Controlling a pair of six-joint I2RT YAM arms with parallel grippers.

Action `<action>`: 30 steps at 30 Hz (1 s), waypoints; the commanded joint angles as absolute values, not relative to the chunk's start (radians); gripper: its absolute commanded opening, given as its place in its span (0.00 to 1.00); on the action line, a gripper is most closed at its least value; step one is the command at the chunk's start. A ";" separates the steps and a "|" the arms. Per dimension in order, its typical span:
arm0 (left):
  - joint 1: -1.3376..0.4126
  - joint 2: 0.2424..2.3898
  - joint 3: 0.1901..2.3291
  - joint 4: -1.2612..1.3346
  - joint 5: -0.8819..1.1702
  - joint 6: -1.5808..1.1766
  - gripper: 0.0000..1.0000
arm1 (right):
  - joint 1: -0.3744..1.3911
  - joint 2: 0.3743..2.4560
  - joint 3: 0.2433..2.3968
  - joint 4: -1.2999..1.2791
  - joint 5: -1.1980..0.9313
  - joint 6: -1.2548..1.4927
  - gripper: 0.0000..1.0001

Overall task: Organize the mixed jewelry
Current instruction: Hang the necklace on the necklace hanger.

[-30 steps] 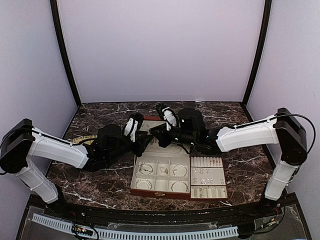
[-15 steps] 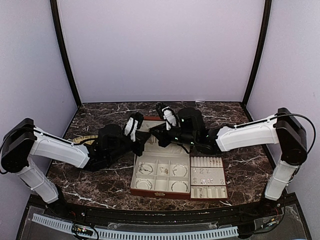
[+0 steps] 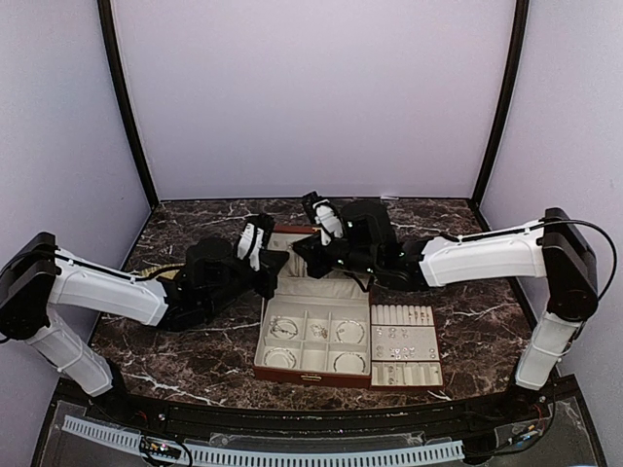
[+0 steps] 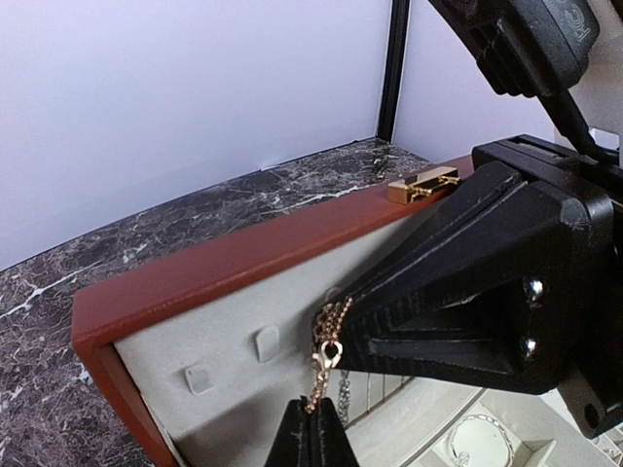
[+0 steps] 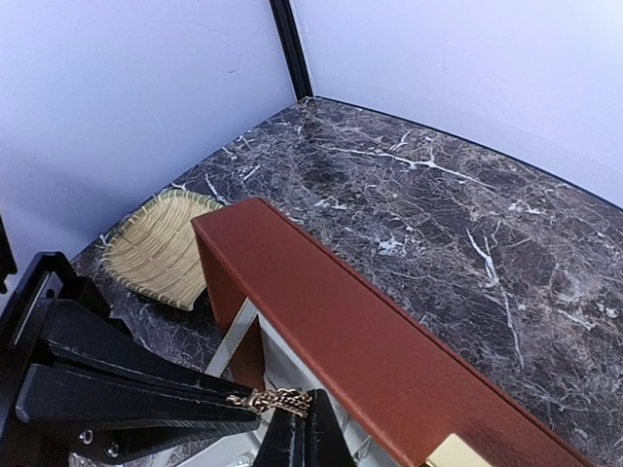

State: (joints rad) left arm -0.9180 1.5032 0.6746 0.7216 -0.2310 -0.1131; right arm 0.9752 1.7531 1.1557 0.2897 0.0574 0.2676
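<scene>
A thin gold chain [image 4: 327, 358] with a clasp is stretched between my two grippers, in front of the raised lid [image 4: 219, 265] of the red-brown box [image 3: 313, 374]. My left gripper [image 4: 313, 424] is shut on its lower end. My right gripper [image 5: 304, 430] is shut on the other end of the chain [image 5: 280, 398]. In the top view the left gripper [image 3: 275, 263] and the right gripper [image 3: 302, 255] meet over the box's back edge. Silvery bangles [image 3: 282, 329] lie in the box's compartments. Tiny silvery pieces [image 3: 394, 334] sit in the cream slotted tray [image 3: 429, 346].
The woven straw mat [image 5: 161, 248] lies on the dark marble table left of the box, also in the top view [image 3: 161, 271]. A gold latch [image 4: 424, 185] sits on the lid's edge. The slotted tray abuts the box's right side.
Both grippers have moved a little up and toward the back with the chain between them. More of the lid's cream lining now shows below them.
</scene>
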 commanded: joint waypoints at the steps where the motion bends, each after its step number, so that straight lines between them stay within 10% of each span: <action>1: -0.910 1.460 0.728 0.634 -0.271 -0.118 0.00 | 0.971 1.757 1.208 0.264 0.108 0.259 0.00; 30: -0.894 1.492 0.881 0.438 -0.323 -0.302 0.00 | 0.983 1.816 1.353 0.078 0.117 0.336 0.00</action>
State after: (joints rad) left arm -0.9001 1.4918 0.8501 0.4610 -0.3260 -0.2764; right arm 0.9810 1.7954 1.3041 0.0914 0.0879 0.3016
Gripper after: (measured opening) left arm 0.017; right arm 0.006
